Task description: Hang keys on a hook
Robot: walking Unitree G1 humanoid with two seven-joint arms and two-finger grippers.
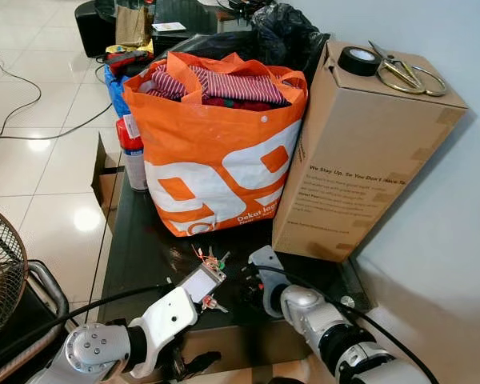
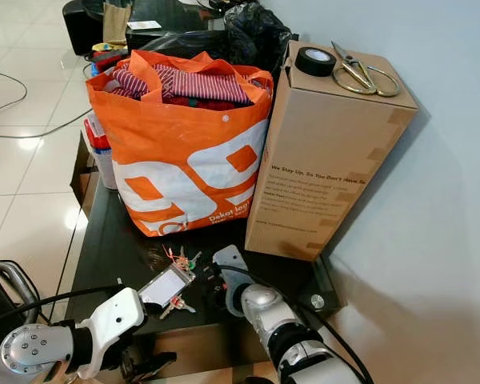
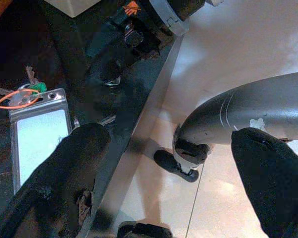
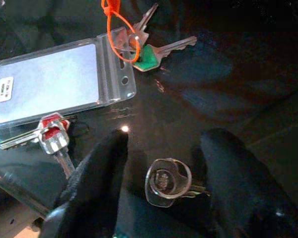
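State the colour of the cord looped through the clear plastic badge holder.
Orange cord; clearest in the right wrist view.

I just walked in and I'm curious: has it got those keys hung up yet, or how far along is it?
Nothing looks done yet: the keys and clear badge holder lie on the dark table. In hand: the right gripper hovers open over a clear-capped key, not gripping. The left gripper is open by the table's edge. Left: grasping, lifting and hanging; I can't spot a hook.
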